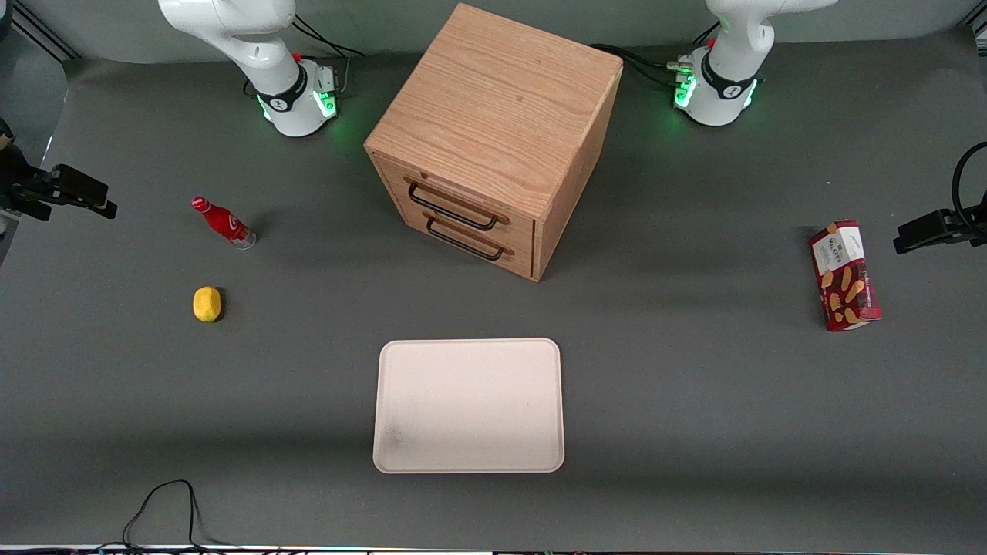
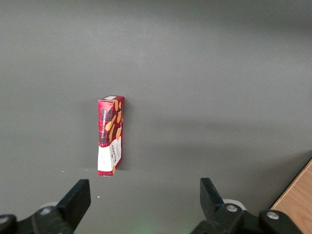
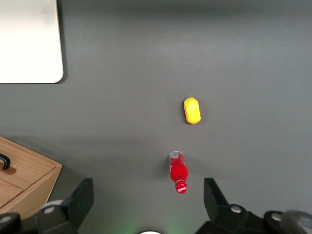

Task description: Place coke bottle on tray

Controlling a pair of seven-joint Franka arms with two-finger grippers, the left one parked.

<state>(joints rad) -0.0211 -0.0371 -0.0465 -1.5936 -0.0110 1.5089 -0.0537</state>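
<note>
The coke bottle, small and red with a red cap and a clear base, stands on the grey table toward the working arm's end. It also shows in the right wrist view. The cream-pink tray lies flat near the front camera, nearer to it than the wooden cabinet; one of its corners shows in the right wrist view. My right gripper hangs high above the table over the bottle, open wide and empty, with the bottle's cap closer to one finger. The gripper is at the left edge of the front view.
A yellow lemon lies nearer to the front camera than the bottle. A wooden two-drawer cabinet stands mid-table. A red biscuit box lies toward the parked arm's end.
</note>
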